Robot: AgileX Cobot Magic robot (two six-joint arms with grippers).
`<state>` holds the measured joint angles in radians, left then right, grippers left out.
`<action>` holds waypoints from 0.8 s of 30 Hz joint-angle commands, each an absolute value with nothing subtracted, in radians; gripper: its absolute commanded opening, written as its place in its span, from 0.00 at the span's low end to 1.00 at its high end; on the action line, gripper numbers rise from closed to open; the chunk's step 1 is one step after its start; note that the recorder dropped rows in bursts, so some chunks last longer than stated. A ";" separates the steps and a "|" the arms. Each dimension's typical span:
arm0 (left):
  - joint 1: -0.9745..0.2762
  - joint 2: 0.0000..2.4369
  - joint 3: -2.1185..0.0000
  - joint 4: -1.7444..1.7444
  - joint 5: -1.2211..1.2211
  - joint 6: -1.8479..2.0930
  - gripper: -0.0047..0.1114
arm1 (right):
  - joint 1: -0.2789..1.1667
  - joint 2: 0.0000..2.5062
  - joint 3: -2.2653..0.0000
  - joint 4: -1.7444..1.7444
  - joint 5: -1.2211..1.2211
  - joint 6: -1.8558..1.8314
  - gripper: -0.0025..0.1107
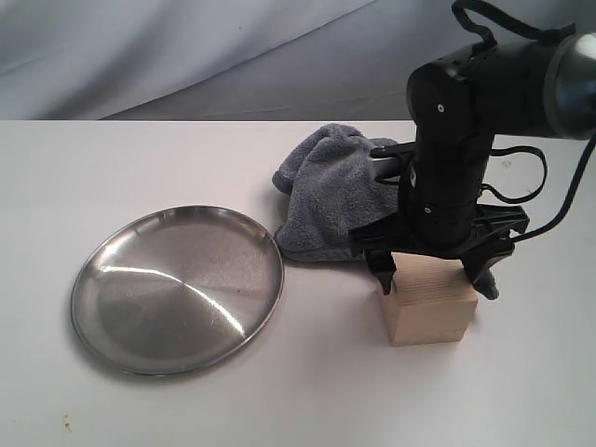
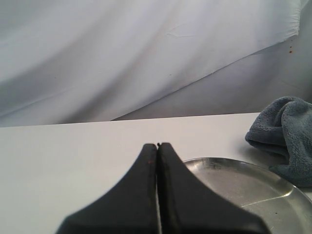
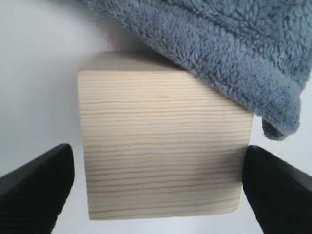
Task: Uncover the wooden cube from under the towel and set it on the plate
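Observation:
The wooden cube [image 1: 428,309] stands uncovered on the white table, right of the plate [image 1: 177,289]. My right gripper [image 1: 436,282] hangs over it, open, one finger on each side of the block. In the right wrist view the cube [image 3: 161,146] fills the space between the fingers [image 3: 39,190]; one finger stands a little off its face and the other sits close beside it. The blue-gray towel [image 1: 326,191] lies bunched behind the cube, its hem [image 3: 219,48] overlapping one far corner. My left gripper [image 2: 157,145] is shut on nothing, high over the table beside the plate [image 2: 243,190].
A grey cloth backdrop [image 1: 186,47] hangs behind the table's far edge. The towel [image 2: 287,131] lies just beyond the plate in the left wrist view. Bare white tabletop [image 1: 307,391] stretches in front of the plate and cube.

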<state>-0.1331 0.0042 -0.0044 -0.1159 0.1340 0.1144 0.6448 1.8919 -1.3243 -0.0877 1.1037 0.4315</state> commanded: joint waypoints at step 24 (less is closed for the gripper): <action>-0.138 0.000 0.000 -0.118 0.132 0.112 0.04 | 0.639 1.839 -1.322 -0.068 1.089 0.452 0.83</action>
<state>-0.1331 0.0042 -0.0044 -0.1159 0.1340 0.1144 0.6448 1.8499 -1.3223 -0.0807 1.0889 0.4466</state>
